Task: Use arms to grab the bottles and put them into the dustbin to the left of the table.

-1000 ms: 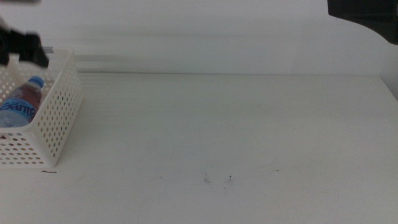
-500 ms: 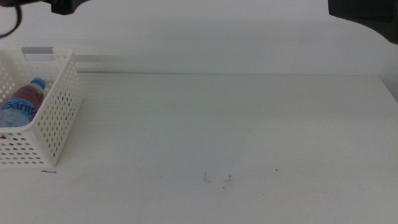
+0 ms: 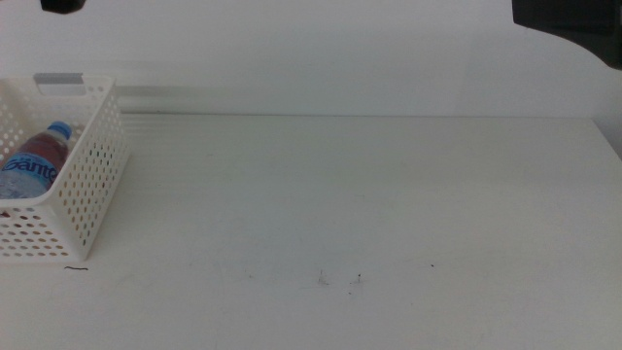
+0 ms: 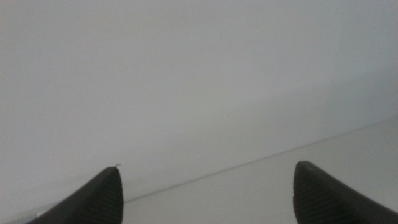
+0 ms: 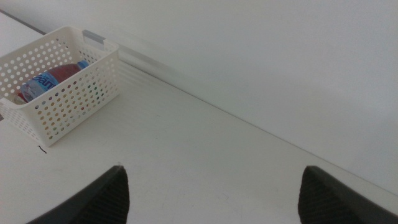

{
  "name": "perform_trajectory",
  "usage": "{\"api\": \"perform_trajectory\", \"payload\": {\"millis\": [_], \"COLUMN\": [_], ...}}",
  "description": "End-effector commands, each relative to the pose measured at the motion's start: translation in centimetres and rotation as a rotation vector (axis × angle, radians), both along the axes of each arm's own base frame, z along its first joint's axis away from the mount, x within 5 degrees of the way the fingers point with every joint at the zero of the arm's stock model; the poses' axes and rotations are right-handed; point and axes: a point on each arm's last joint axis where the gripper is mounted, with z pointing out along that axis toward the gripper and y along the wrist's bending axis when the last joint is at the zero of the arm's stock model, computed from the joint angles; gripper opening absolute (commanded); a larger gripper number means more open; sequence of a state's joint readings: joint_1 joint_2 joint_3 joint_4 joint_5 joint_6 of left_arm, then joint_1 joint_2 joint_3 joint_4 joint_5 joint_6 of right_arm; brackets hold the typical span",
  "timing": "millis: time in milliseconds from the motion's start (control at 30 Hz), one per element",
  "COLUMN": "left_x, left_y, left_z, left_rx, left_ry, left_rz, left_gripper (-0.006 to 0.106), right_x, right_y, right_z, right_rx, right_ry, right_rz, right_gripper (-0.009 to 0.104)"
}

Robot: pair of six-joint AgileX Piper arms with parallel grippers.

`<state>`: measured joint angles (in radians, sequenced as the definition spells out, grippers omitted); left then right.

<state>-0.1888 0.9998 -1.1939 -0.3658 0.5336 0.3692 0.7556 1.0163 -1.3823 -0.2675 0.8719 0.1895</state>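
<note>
The white perforated dustbin [image 3: 89, 185] stands at the table's left edge. Inside it lies a clear water bottle [image 3: 37, 160] with a blue cap and label, with red between the cap and the label. The right wrist view shows the same dustbin [image 5: 78, 99] and the water bottle [image 5: 38, 84]. My left gripper [image 4: 205, 190] is open and empty, high up and facing the wall. Only a dark bit of the left arm [image 3: 60, 5] shows at the middle view's top left. My right gripper [image 5: 214, 193] hangs open and empty above the table.
The white table [image 3: 350, 194] has a few tiny dark specks [image 3: 358, 279] near its front. A dark part of the right arm [image 3: 569, 24] fills the top right corner. A grey tab [image 3: 60, 80] sits on the dustbin's far rim.
The left arm has lifted away from the dustbin's rim and now only touches the picture's top left edge. The bottle in the dustbin has not moved.
</note>
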Motion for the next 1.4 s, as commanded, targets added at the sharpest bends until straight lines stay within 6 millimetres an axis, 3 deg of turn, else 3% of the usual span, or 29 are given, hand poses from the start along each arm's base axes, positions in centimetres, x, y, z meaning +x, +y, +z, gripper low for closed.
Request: {"api": "perform_trajectory", "payload": {"millis": [0, 1067, 1167, 1233, 1367], "left_x": [-0.1, 0.0, -0.5, -1.3, -3.3], "left_y": [0.2, 1.3, 1.4, 1.5, 2.0], "left_z": [0.4, 0.7, 0.7, 0.3, -3.7], "left_rx": [-0.019, -0.029, -0.032, -0.038, -0.04], "left_ry": [-0.037, -0.078, -0.078, -0.098, -0.075], "left_rz": [0.017, 0.145, 0.143, 0.146, 0.152], "left_gripper": [0.094, 0.094, 0.094, 0.094, 0.094], "right_x": [-0.1, -0.1, -0.4, -0.4, -0.5], "right_y": [-0.1, 0.0, -0.2, -0.9, -3.0], "right_z": [0.3, 0.2, -1.2, -3.3, -8.2], "right_rx": [-0.003, 0.004, -0.007, -0.044, 0.012], "right_ry": [-0.02, -0.008, 0.024, 0.066, 0.149], "right_rz": [0.0, 0.007, 0.012, -0.018, -0.106], "right_gripper": [0.092, 0.092, 0.092, 0.092, 0.092]}}
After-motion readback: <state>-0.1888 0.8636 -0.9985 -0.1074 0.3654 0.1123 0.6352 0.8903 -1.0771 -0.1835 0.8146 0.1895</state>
